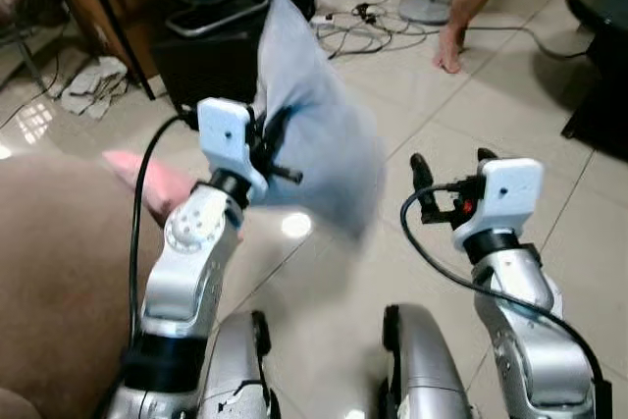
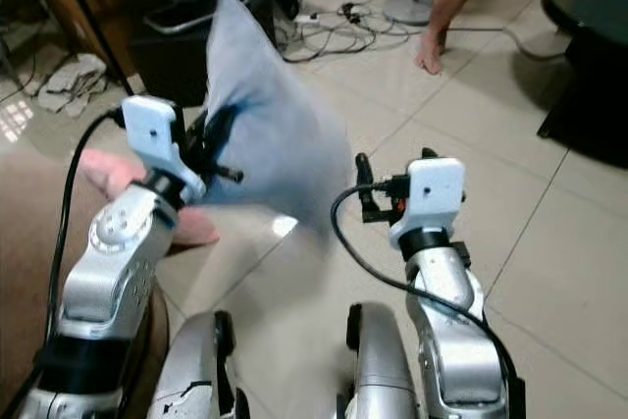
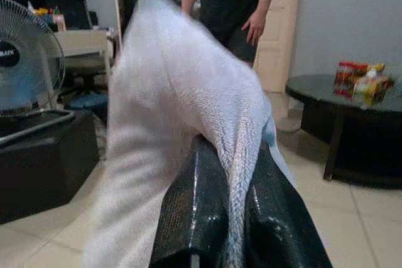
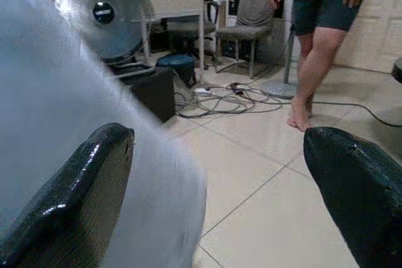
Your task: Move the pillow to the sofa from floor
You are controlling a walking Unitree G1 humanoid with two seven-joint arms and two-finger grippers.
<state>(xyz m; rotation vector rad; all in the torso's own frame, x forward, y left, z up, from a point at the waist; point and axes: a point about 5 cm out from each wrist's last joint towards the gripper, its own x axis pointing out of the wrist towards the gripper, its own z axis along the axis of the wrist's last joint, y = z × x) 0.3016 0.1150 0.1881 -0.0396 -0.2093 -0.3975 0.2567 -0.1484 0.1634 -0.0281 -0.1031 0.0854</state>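
While pinched by the left end effector (image 3: pixel 235 218), soft woven pillow (image 1: pixel 314 134) hangs rumpled.

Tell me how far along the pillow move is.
Pickup looks done: the left gripper is shut on a fold of the pillow, which hangs above the tiled floor. The right gripper is open beside it, holding nothing. Left: carry the pillow to the brown sofa and release it.

The pale grey-blue soft fabric pillow (image 1: pixel 309 134) hangs off the tiled floor, blurred, one corner pointing up and its body sagging down to the right. A fold of its woven cloth is pinched near its lower left edge, beside the brown upholstered sofa (image 1: pixel 59 282).
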